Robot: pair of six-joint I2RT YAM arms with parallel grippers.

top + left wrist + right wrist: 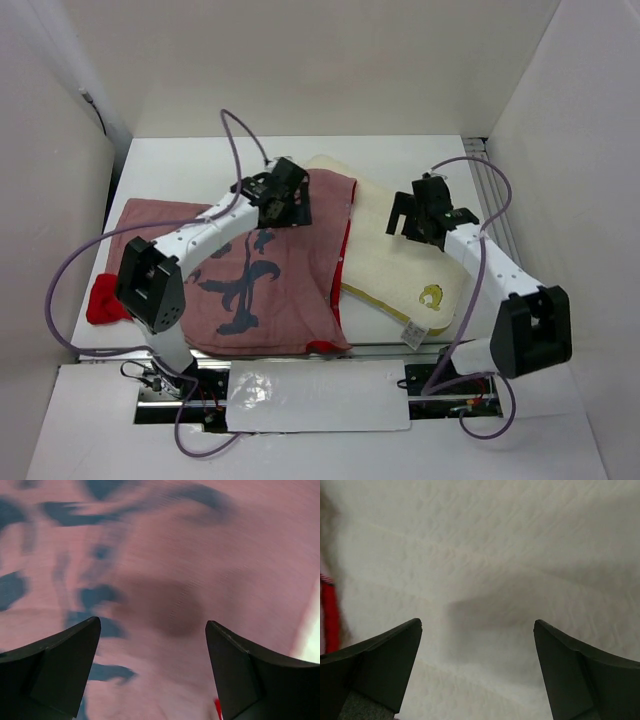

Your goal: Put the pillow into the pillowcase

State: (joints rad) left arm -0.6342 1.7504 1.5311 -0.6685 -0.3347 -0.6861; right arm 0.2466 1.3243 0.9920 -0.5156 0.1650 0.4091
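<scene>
White counter [180, 170] carries everything. Faded pinkish-red with dark markings, the pillowcase [270, 290] spreads over the centre-left of the frame. The cream pillow [400, 265] lies just right of centre, its left side meeting the pillowcase's red-lined edge. The left tool [152, 645] hangs over the pillowcase's upper part, fingers spread wide with nothing between them. The right tool [477, 645] hangs over the pillow's upper right, equally spread and empty. A yellow emblem [432, 296] and a white tag [413, 333] mark the pillow's lower right corner.
</scene>
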